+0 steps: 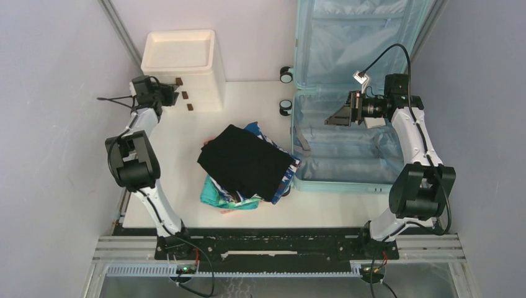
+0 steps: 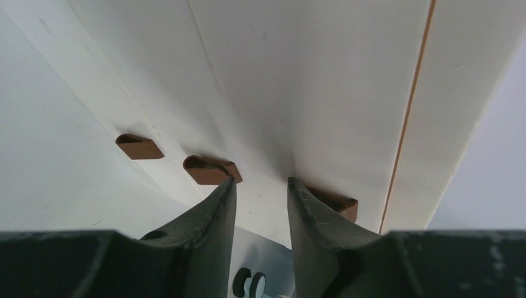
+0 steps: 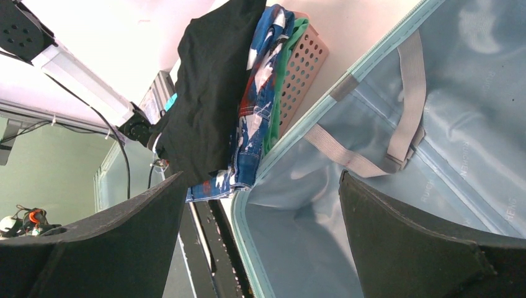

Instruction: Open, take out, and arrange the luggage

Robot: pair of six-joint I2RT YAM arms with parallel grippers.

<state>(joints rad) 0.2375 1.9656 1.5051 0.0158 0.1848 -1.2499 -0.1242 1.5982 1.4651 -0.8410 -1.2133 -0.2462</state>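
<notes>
The pale blue luggage (image 1: 347,155) lies open at the right, its lid (image 1: 353,37) standing against the back wall. Its lined base holds only grey straps (image 3: 406,99); the lining shows in the right wrist view (image 3: 446,186). A stack of clothes, black garment (image 1: 245,158) on top, sits left of the luggage on a pink basket (image 3: 304,68). My right gripper (image 1: 338,115) hovers over the luggage base, wide open and empty (image 3: 260,177). My left gripper (image 1: 170,94) is open and empty (image 2: 260,181), close to the white drawer box's brown handles (image 2: 209,169).
The white three-drawer box (image 1: 183,59) stands at the back left. Two luggage wheels (image 1: 285,90) stick out beside the hinge. Blue patterned (image 3: 260,93) and green clothes lie under the black one. The table's front edge and a metal rail (image 1: 273,248) run along the near side.
</notes>
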